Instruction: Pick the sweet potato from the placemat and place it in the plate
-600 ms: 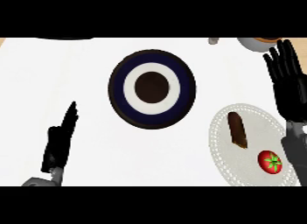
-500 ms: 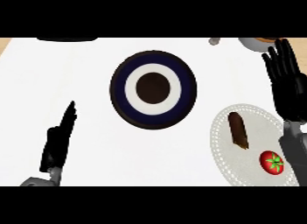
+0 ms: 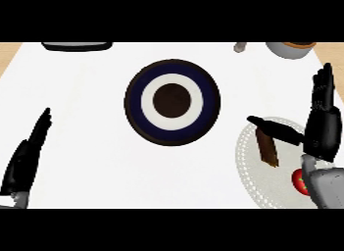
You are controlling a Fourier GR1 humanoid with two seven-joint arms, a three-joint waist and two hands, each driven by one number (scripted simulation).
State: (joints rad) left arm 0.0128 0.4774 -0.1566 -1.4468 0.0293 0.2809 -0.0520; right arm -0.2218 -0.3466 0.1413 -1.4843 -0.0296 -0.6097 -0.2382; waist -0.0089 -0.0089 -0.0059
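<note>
The sweet potato [image 3: 266,147], a long brown piece, lies on the white lacy placemat [image 3: 251,162] at the lower right. The plate [image 3: 173,102], dark blue with a white ring and a brown centre, sits in the middle of the counter. My right hand [image 3: 323,123] hovers over the placemat's right side, fingers straight and pointing away, thumb stretched left above the sweet potato's far end. My left hand [image 3: 26,157] rests open at the lower left, edge-on.
A red tomato [image 3: 302,182] lies on the placemat, partly behind my right forearm. A grey cup [image 3: 290,49] and a small grey item [image 3: 240,47] stand at the far right edge. A dark tray [image 3: 77,46] sits at the far left edge.
My right hand has come down and toward the placemat, its thumb now spread out over the sweet potato. The view has tilted slightly. The left hand has moved to the left.
</note>
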